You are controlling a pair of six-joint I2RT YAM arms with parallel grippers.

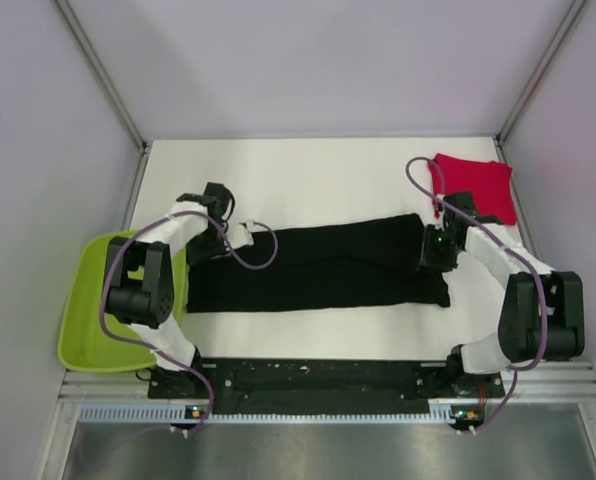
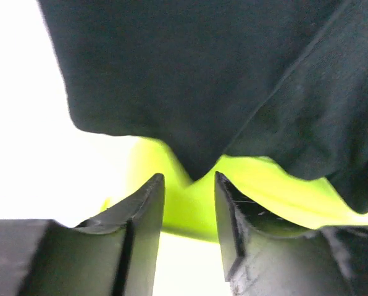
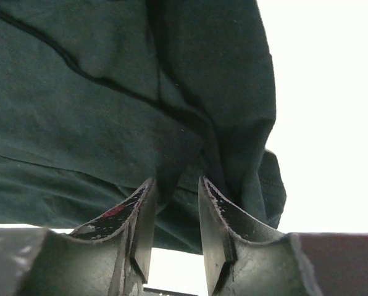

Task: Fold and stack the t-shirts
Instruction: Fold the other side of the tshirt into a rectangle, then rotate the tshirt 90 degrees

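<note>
While the black shirt [image 1: 318, 270] lies as a long folded band across the middle of the white table [image 1: 318, 180], each arm has just let go of one end. At the band's left end, the left claw [image 2: 189, 182] is partly open and opening, with a point of black cloth loose by its fingertips [image 2: 144, 203]. The green tray [image 2: 258, 185] shows below the cloth's edge there. At the right end, the right claw [image 3: 175, 185] is opening over a gathered fold of the same shirt. The red shirt [image 1: 475, 185] sits as a folded square in the upper right of the overhead view, apart from the black one. The tray rests at the lower left, beside the left arm.
</note>
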